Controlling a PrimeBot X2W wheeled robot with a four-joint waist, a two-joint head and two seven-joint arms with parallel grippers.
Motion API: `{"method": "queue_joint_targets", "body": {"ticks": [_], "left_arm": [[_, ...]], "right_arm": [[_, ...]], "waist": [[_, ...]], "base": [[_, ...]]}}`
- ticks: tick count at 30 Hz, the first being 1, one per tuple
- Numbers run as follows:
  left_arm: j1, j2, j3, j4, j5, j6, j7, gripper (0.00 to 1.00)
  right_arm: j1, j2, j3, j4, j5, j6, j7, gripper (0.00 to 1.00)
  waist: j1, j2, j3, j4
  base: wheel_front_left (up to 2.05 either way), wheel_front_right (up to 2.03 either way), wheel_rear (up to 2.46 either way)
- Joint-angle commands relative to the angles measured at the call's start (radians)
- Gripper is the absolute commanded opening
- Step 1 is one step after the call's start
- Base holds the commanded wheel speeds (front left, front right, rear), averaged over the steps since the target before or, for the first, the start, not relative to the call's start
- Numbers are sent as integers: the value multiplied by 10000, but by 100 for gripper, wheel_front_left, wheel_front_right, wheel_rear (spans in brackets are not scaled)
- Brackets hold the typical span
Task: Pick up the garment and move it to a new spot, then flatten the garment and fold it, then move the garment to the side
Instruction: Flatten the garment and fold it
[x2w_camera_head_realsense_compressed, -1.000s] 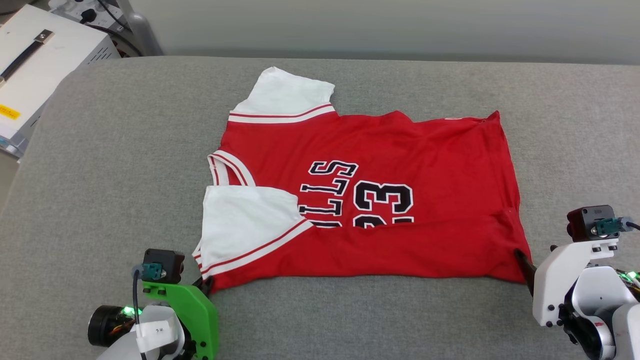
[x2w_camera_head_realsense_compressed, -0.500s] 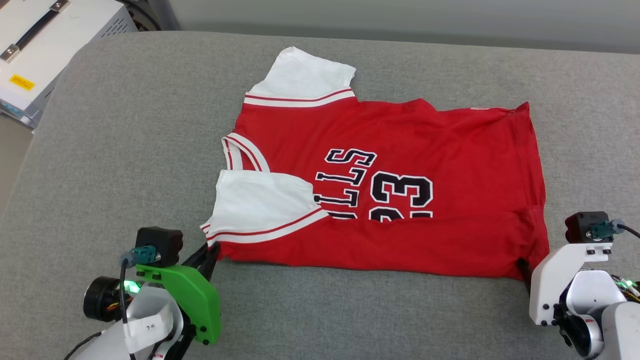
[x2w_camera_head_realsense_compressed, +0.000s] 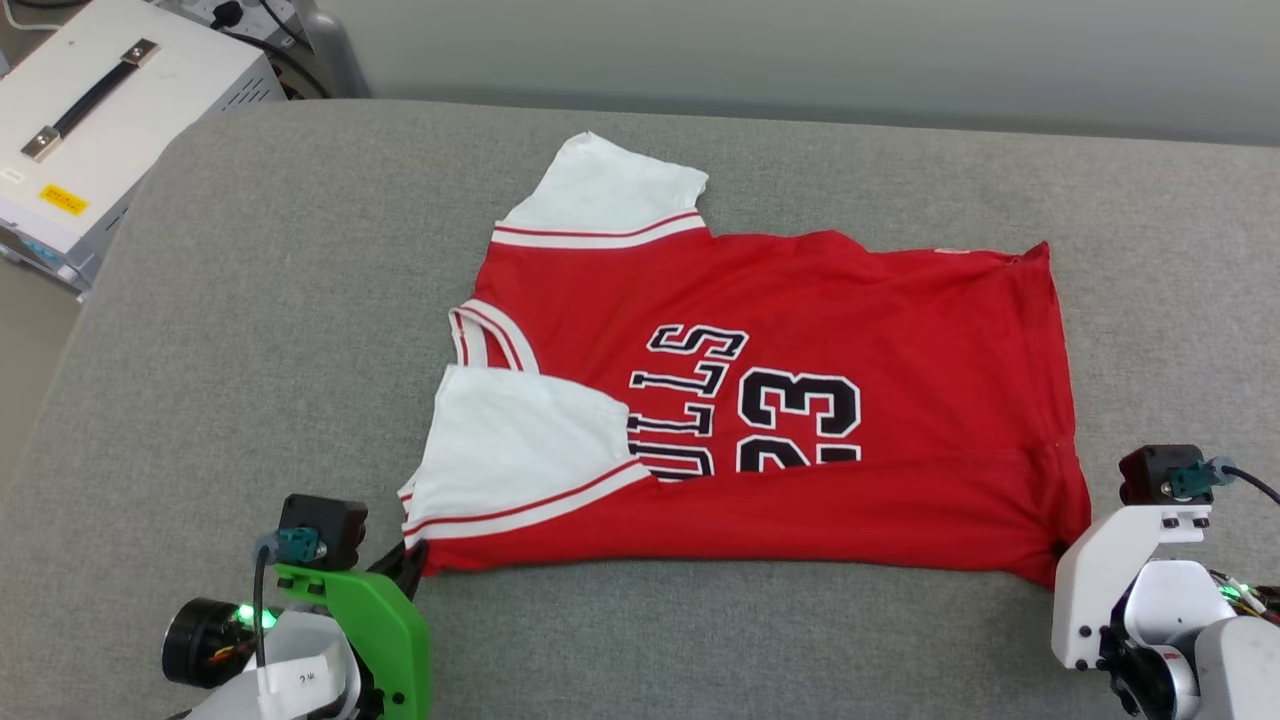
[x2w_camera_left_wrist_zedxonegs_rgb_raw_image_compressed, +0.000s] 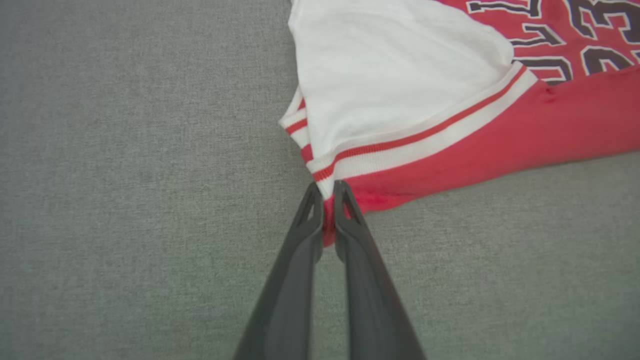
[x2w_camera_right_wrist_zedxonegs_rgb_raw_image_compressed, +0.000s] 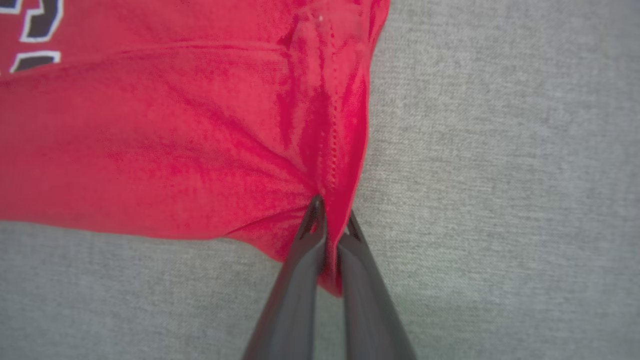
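Garment (x2w_camera_head_realsense_compressed: 800, 290): lying part-folded on grey surface (x2w_camera_head_realsense_compressed: 250, 330). Likely soft, light, limp, sagging if lifted. Left gripper (x2w_camera_left_wrist_zedxonegs_rgb_raw_image_compressed: 327, 200) pinching shoulder corner, right gripper (x2w_camera_right_wrist_zedxonegs_rgb_raw_image_compressed: 332, 220) pinching hem corner. Good holds.

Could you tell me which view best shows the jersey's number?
The head view: the number on the jersey shows nearly whole, its near edge hidden under a fold. The left wrist view catches only a part at its top right, the right wrist view a sliver at its top left.
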Motion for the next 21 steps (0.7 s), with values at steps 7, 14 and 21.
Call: {"method": "queue_joint_targets", "body": {"ticks": [7,14,21], "left_arm": [[736,270,-234,79,-178,-24,273,0],[1532,380,-448,-172,-527,25,524,0],[1781,282,-656,-172,-661,-42,651,0]], "right_arm": [[951,-748,-58,-534,668,-9,564,0],[2149,-1245,-202,-1706,1277,-9,1721,0],[3156,-1012,-680,-2430,1349,-9,2600,0]], "waist": [[0,120,-1082,-7],[0,120,-1444,27],[0,120,-1548,3]], "base": [[0,0,0],[0,0,0],[0,0,0]]}}
